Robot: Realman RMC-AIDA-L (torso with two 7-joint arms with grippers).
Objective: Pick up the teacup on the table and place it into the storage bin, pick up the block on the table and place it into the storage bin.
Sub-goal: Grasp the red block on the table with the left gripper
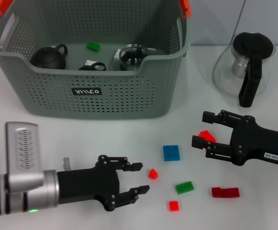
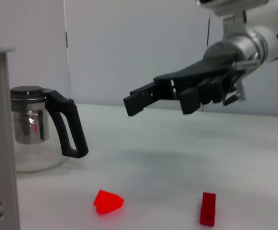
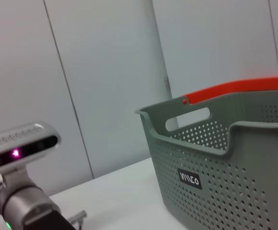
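The grey storage bin (image 1: 88,98) stands at the back of the table and also fills one side of the right wrist view (image 3: 225,163). In it lie a black teapot (image 1: 49,57), a small dark cup (image 1: 93,65), a glass cup (image 1: 131,55) and a green block (image 1: 93,46). No teacup shows on the table. My left gripper (image 1: 139,178) is open, low over the table, with a small red block (image 1: 153,173) just beyond its fingertips. The right gripper (image 1: 201,128) is open over another red block (image 1: 206,135). The left wrist view shows that gripper (image 2: 155,106) above the table.
Loose on the table are a blue block (image 1: 171,152), a green block (image 1: 184,187), three small red blocks (image 1: 173,205) and a long dark red block (image 1: 225,192). A glass teapot with a black handle (image 1: 244,62) stands at the back right.
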